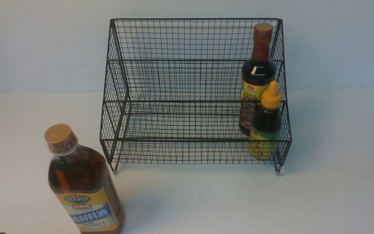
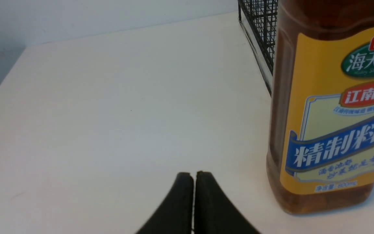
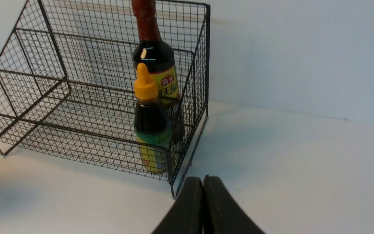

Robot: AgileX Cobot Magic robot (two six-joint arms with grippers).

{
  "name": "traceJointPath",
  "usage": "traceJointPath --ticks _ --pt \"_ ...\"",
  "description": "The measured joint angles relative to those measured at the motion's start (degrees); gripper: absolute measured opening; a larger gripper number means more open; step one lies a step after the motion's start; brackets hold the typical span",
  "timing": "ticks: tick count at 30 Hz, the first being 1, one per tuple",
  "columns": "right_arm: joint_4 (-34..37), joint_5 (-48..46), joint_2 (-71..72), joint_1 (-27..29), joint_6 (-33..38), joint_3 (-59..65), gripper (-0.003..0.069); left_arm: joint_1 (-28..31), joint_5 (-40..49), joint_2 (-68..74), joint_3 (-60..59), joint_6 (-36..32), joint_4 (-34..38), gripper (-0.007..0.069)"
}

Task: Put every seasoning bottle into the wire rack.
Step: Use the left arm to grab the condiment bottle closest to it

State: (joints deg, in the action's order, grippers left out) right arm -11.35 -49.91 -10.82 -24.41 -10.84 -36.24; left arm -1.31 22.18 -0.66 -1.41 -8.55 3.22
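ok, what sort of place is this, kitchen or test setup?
Probably a staged test bench, not a kitchen: bare white tabletop, plain pale wall, only a wire rack, a slim dark bottle, a yellow-capped bottle and a large amber bottle.

White table (image 1: pixel 206 201) — wire rack (image 1: pixel 193 140), amber bottle (image 1: pixel 83 185)

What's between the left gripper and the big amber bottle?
Nothing; the left wrist view shows only bare table between the left gripper and the large amber bottle.
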Motion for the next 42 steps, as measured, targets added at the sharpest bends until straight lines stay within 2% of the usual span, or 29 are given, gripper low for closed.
traceJointPath --ticks 4,8,10,15,16,18,24,26,29,32,34,37,41,42 --pt "-0.06 10.25 6.04 0.00 1.44 9.11 -0.0015 0.00 0.00 0.00 0.00 0.00 0.00 -0.0008" --pt "-0.11 15.65 7.27 0.00 1.63 13.45 -0.0015 0.00 -0.59 0.00 -0.11 1.09 1.67 -0.0008" --pt "-0.11 15.98 7.27 0.00 1.63 14.00 -0.0015 0.00 -1.96 0.00 -0.19 4.78 8.03 -0.0008" --pt "-0.11 16.46 7.27 0.00 1.67 14.06 -0.0015 0.00 -3.45 0.00 -0.23 16.53 31.86 -0.0008" --pt "-0.11 16.46 7.27 0.00 1.70 14.06 -0.0015 0.00 -3.45 0.00 -0.23 17.53 33.87 -0.0008" --pt "-0.11 16.46 7.27 0.00 1.74 14.06 -0.0015 0.00 -4.18 0.00 -0.23 19.21 42.55 -0.0008" --pt "-0.11 16.46 7.27 0.00 1.76 14.06 -0.0015 0.00 -7.31 0.00 -0.23 18.13 51.94 -0.0008" --pt "-0.11 16.46 7.27 0.00 1.81 14.06 -0.0015 0.00 -7.82 0.00 -0.06 16.20 52.96 -0.0008" --pt "-0.11 16.51 7.27 0.00 1.81 14.06 -0.0015 0.00 -5.33 0.00 2.99 8.99 52.62 -0.0008" --pt "-0.18 16.51 7.27 0.00 1.81 14.06 -0.0015 0.00 0.42 0.19 10.51 -0.96 51.82 -0.0008" --pt "-0.29 16.51 7.27 0.00 1.81 14.06 -0.0015 0.00 5.78 3.15 20.16 -7.06 50.60 -0.0003" --pt "-0.29 16.51 7.32 0.00 1.81 14.06 -0.0015 0.00 11.76 10.58 29.87 -9.14 45.64 0.0035" --pt "-0.29 16.51 7.32 0.00 1.81 14.06 -0.0015 0.00 22.16 23.59 41.83 -7.27 32.40 0.0181" --pt "-0.29 16.51 7.32 0.00 1.81 14.06 -0.0015 0.00 22.16 23.59 42.28 -7.13 32.40 0.0190"
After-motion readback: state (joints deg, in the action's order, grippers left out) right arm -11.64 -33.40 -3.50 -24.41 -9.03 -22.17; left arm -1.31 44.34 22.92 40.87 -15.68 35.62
